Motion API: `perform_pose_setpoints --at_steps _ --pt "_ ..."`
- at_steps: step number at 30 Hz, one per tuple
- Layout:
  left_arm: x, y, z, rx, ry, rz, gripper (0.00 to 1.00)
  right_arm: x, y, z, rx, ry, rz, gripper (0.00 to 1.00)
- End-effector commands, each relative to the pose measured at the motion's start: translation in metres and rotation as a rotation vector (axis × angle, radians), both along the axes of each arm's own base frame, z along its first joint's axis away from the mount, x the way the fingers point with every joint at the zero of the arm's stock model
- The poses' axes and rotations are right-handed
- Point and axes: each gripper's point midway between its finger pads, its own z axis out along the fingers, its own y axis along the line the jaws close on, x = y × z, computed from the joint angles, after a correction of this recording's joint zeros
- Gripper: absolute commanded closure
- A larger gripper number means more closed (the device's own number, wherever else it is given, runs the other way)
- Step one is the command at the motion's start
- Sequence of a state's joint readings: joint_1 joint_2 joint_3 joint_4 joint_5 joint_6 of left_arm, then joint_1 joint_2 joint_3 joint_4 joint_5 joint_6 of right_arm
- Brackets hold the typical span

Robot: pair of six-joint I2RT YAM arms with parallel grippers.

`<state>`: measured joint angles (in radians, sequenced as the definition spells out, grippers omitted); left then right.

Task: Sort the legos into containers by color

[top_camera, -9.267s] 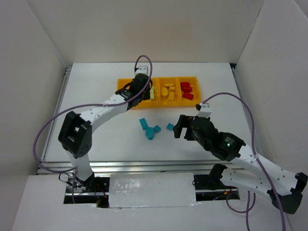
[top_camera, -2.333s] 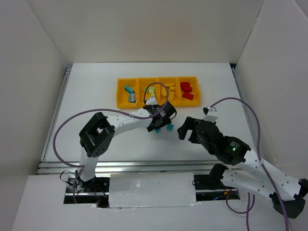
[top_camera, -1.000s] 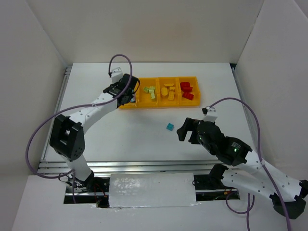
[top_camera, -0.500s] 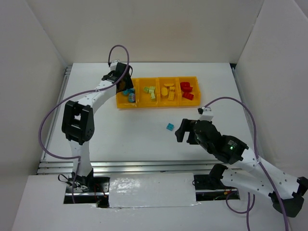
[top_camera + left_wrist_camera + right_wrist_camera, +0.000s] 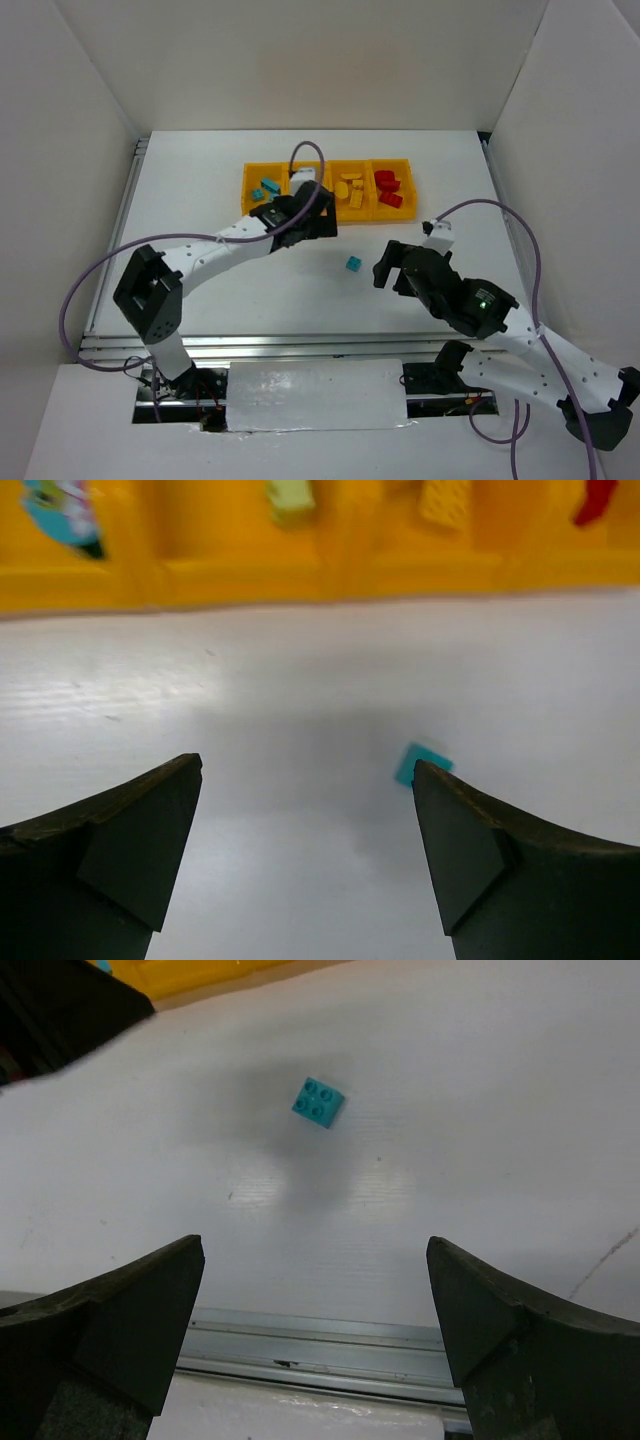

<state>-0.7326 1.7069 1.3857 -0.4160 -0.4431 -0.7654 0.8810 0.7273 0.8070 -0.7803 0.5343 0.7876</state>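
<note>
One cyan lego [image 5: 353, 263] lies alone on the white table in front of the tray of containers [image 5: 325, 222]. My left gripper [image 5: 318, 228] hovers open and empty between the tray and that brick. In the left wrist view the brick [image 5: 422, 763] sits just off the right fingertip [image 5: 470, 840], with the tray [image 5: 300, 575] beyond it. My right gripper [image 5: 388, 262] is open and empty just right of the brick, which shows ahead of it [image 5: 319, 1101] in the right wrist view. Blue legos [image 5: 265, 188], yellow ones [image 5: 350, 190] and red ones [image 5: 388, 190] lie in separate compartments; the left arm hides most of the green compartment.
White walls enclose the table on three sides. A metal rail [image 5: 320, 1345] runs along the near table edge, nearer me than my right gripper. A purple cable [image 5: 305, 160] loops over the tray from the left wrist.
My left gripper opened over the leftmost compartment, leaving blue bricks there. It then swung right and toward me to the tray's front, near the lone cyan brick. The right arm barely moved.
</note>
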Motion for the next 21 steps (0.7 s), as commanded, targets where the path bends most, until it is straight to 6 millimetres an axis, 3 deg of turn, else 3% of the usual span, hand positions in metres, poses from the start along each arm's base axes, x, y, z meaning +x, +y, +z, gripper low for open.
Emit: perform_pose_setpoints --at_steps 1,2,4,5,7,8,14,21 --pt "-0.010 -0.047 0.003 -0.076 -0.008 -0.052 0.01 0.003 -0.021 0.029 0.041 -0.062 -0.118 0.00" --pt "-0.019 -0.070 -0.015 -0.051 0.027 -0.127 0.00 0.002 -0.023 0.030 0.046 -0.064 -0.119 0.00" --pt "-0.018 -0.102 -0.012 -0.026 -0.019 -0.279 0.00 -0.002 -0.025 0.034 0.063 -0.076 -0.107 0.00" --pt "-0.030 -0.124 -0.030 -0.014 0.007 -0.390 0.01 -0.003 -0.025 0.033 0.065 -0.073 -0.097 0.00" --pt "-0.029 -0.139 -0.032 0.029 -0.026 -0.474 0.01 -0.006 -0.024 0.034 0.077 -0.079 -0.077 0.00" --pt "-0.028 -0.142 -0.043 0.052 -0.015 -0.500 0.01 -0.008 -0.023 0.030 0.078 -0.072 -0.064 0.00" --pt "-0.024 -0.151 -0.064 0.109 -0.011 -0.584 0.02 -0.009 -0.017 0.024 0.066 -0.063 -0.023 0.00" --pt "-0.020 -0.152 -0.092 0.177 0.015 -0.622 0.18 -0.009 -0.009 0.024 0.069 -0.065 0.022 0.00"
